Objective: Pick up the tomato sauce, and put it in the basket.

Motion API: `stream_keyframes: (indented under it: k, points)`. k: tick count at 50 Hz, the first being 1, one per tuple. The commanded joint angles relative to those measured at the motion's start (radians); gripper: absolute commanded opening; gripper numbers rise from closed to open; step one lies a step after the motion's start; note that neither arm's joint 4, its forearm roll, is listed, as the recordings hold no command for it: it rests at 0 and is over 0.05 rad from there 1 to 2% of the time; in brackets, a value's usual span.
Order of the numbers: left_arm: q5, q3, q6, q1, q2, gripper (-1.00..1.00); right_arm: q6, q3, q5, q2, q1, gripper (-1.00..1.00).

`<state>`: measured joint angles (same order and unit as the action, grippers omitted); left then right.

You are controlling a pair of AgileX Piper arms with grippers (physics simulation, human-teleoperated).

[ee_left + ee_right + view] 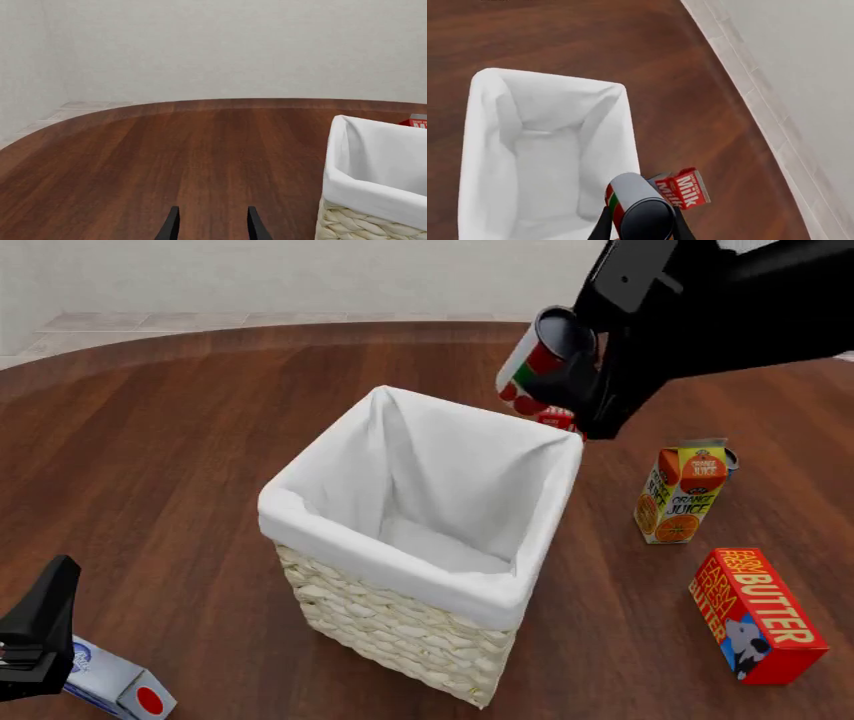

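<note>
1. My right gripper (640, 226) is clamped on the tomato sauce (545, 360), its two dark fingers pressed against opposite sides of the can in the right wrist view.
2. The can (635, 206) is held in the air, tilted, with one dark grey round end turned toward the wrist camera and the red and green label showing along its side.
3. From the front camera, the can hangs over the far right corner of the basket (400, 625), just above the white liner's rim, not inside it.
4. The red Milk carton (684, 189) lies on the table (174, 430) just beyond that corner, mostly hidden behind the can in the front view.
5. My left gripper (212, 225) has its fingers apart with nothing between them, low over bare wood, beside the basket's (360, 222) wall.
6. To the right of the basket stand the orange juice carton (683, 492) and the Butter box (755, 614), apart from each other.
</note>
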<state>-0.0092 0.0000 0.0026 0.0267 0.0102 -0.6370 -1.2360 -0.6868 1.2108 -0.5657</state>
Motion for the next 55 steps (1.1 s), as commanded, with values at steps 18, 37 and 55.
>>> stream_keyframes:
  k: [18,37,55]
  points:
    - [0.002,-0.001,0.0,0.0,-0.001,1.0,0.012,-0.023,0.04,0.154,-0.091,-1.0]
    - [0.002,-0.001,0.0,0.0,-0.002,1.0,0.022,-0.026,0.055,0.236,-0.137,-1.0]
    - [0.002,-0.001,0.0,0.0,-0.002,1.0,0.047,-0.005,0.082,0.282,-0.161,-1.0]
